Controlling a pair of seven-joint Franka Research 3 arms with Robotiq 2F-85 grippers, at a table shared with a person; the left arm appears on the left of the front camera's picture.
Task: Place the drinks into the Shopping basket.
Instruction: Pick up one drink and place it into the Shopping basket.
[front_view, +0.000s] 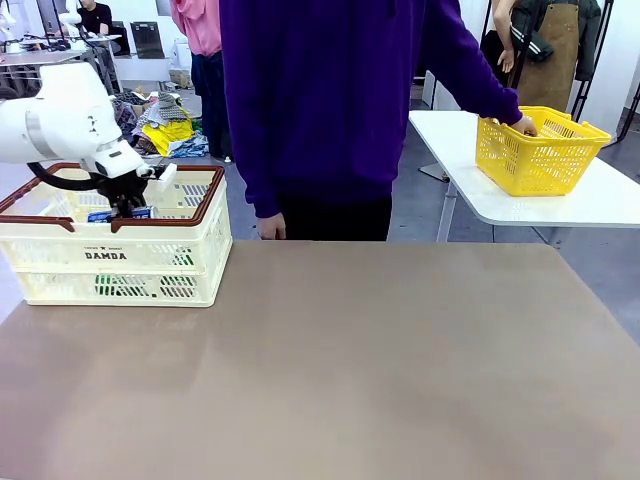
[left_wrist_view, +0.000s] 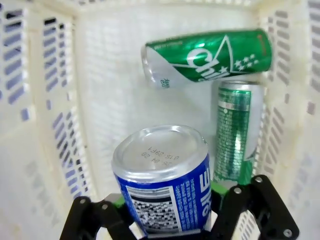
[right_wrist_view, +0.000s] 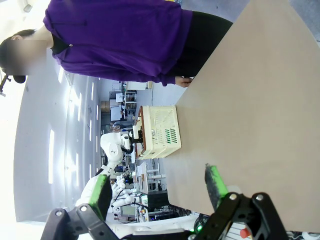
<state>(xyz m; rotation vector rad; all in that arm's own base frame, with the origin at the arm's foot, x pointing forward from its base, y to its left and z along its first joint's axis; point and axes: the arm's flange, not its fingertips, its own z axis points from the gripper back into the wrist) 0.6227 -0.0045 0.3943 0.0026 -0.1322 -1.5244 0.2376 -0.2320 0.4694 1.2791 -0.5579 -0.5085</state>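
The cream-white Shopping basket with a brown rim stands at the table's far left. My left gripper reaches down into it, shut on a blue drink can with white lettering. In the left wrist view, two green cans lie on the basket floor below: one lies across, the other along the right wall. My right gripper hangs open above the table, its green pads wide apart and holding nothing. The basket and left arm appear far off in that view.
A person in a purple top stands at the far edge, one hand by the table edge, the other hand on a yellow mesh basket on a white side table. The brown tabletop stretches bare.
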